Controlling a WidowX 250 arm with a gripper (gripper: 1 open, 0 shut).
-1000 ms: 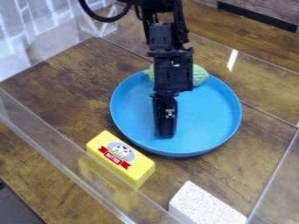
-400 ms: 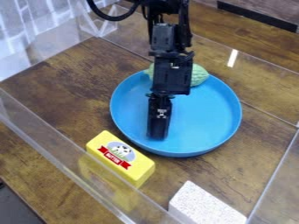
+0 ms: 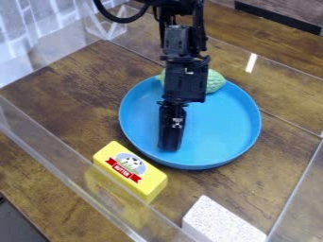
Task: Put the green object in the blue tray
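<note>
Jaws pressed together w/ nothing between them, tips of the gripper (image 3: 172, 142) low over the near left part of the blue tray (image 3: 233, 128), pointing steeply down.

Surface (image 3: 76, 76), dark wood grain, fills the frame; clear plastic walls run along its left and lower edges. Blue tray sits centre-right, the biggest item on it. Arm (image 3: 183, 57) drops in from top centre and hides part of the tray's back rim. Yellow block (image 3: 128, 171) w/ a red label lies lower left, apart from the tray; white sponge-like block (image 3: 225, 224) at the bottom edge.

Green object (image 3: 218, 81) is at upper centre-right, behind the arm, at the tray's far rim; it lies inside the tray.

Judgement: object already in the tray, so the placing is done and the empty arm can withdraw. Doing it well means lifting clear of the tray floor without touching the object, since the bumpy oval could roll. Avoid nudging the rim.
</note>
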